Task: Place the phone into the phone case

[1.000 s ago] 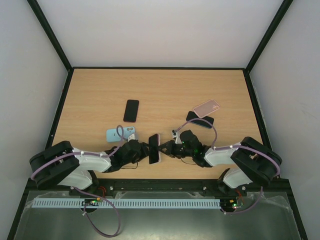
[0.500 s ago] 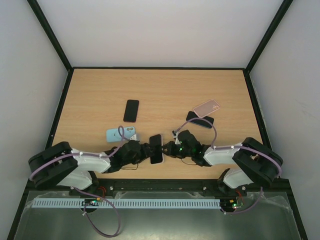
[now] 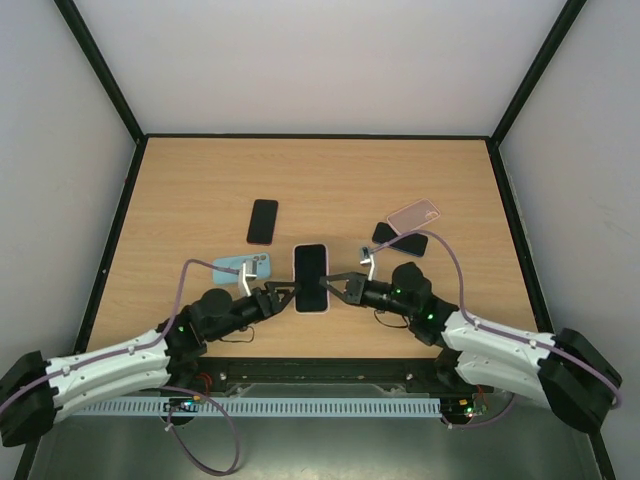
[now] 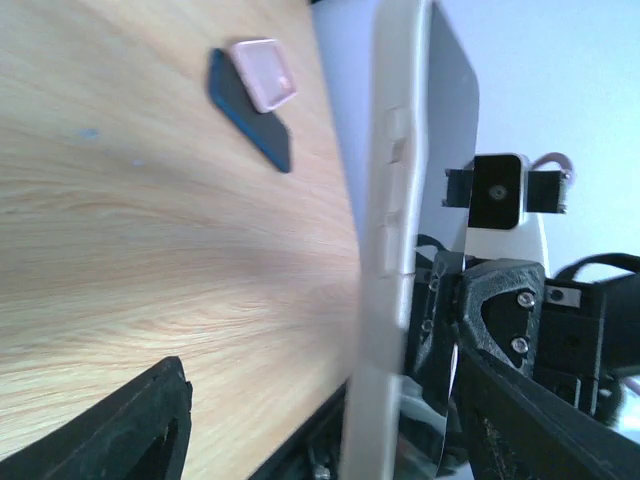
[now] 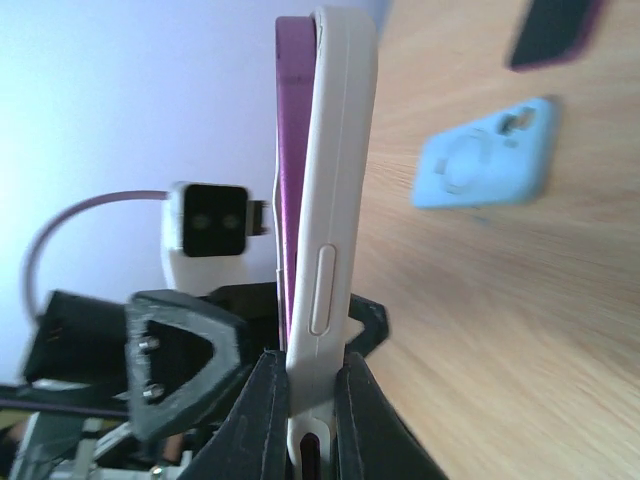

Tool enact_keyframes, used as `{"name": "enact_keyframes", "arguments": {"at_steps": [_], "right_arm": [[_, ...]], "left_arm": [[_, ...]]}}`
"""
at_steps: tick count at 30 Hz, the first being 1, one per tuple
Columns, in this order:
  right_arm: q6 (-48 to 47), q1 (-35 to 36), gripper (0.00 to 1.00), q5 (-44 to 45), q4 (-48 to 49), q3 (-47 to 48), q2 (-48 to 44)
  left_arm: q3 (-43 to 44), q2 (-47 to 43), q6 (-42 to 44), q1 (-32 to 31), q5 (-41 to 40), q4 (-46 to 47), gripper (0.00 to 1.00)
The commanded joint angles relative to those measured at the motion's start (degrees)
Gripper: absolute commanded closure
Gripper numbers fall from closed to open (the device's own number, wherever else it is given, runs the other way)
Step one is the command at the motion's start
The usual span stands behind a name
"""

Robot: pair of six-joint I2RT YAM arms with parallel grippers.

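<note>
A phone with a dark screen and purple body (image 3: 311,277) sits in a white case (image 5: 335,200), held above the table between both grippers. My right gripper (image 3: 340,288) is shut on the case's edge, and its fingers (image 5: 262,420) pinch the case in the right wrist view (image 5: 312,395). My left gripper (image 3: 278,292) is at the phone's left side. In the left wrist view (image 4: 330,405) its jaws stand wide apart with the white case edge (image 4: 395,250) between them, and a gap shows on the left.
A dark phone (image 3: 263,221) lies at mid table. A light blue case (image 3: 241,267) lies by the left arm. A pink case (image 3: 413,214) rests on another dark phone (image 3: 400,240) to the right. The table's near edge lies just below the grippers.
Both arms have lifted their grippers, with the elbows swung back and outward. The phone has moved away from the near edge and is still screen up towards the top camera.
</note>
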Motion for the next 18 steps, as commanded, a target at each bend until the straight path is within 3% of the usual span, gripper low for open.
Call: {"name": "enact_keyframes", "arguments": {"at_steps": [1, 7, 13, 16, 18], "right_arm": [[2.23, 0.27, 0.98, -3.99, 8.21, 1.01, -6.31], [2.42, 0.27, 0.98, -5.25, 7.56, 2.45, -7.3], [2.65, 0.21, 0.98, -5.9, 7.27, 2.21, -6.77], [1.83, 0.26, 0.96, -6.39, 5.93, 2.24, -6.88], [0.65, 0.25, 0.92, -7.0, 3.73, 2.62, -7.42]], "left_arm": [[0.02, -5.65, 6.42, 0.1, 5.08, 0.37, 0.29], [-0.27, -4.34, 7.74, 0.12, 10.35, 7.23, 0.43], [-2.27, 0.7, 6.14, 0.1, 13.66, 17.54, 0.7], [-2.25, 1.49, 6.91, 0.1, 14.94, 19.12, 0.9], [-2.67, 1.06, 7.1, 0.1, 15.06, 19.25, 0.97]]}}
